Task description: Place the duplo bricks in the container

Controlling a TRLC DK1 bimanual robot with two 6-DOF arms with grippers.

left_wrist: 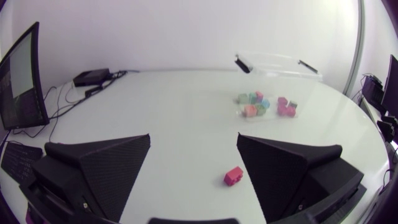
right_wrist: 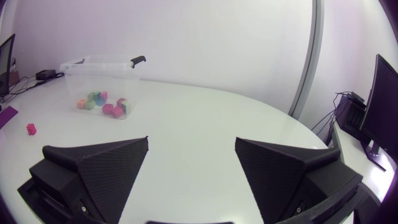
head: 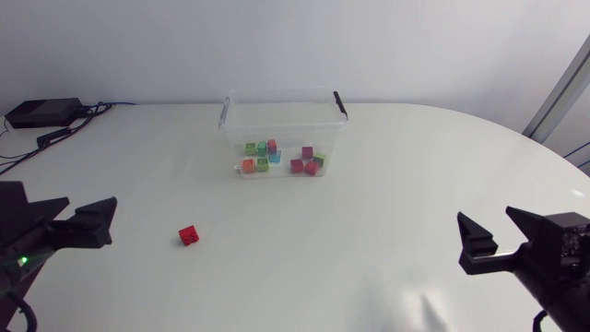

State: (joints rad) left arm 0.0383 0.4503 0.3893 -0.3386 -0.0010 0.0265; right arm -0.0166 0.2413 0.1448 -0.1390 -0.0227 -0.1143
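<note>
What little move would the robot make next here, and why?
Probably the left gripper, open and empty, should ease toward the lone red brick: it lies on the table close ahead of that gripper, outside the clear container that already holds the other bricks.

Table (head: 369, 240): white and glossy, with a rounded far edge on my right.
Black box (head: 41, 112): flat, lying on the table at its far corner on my left.
Cables (head: 55, 136): dark, trailing from the black box along the table's left edge, nearer to me.
</note>
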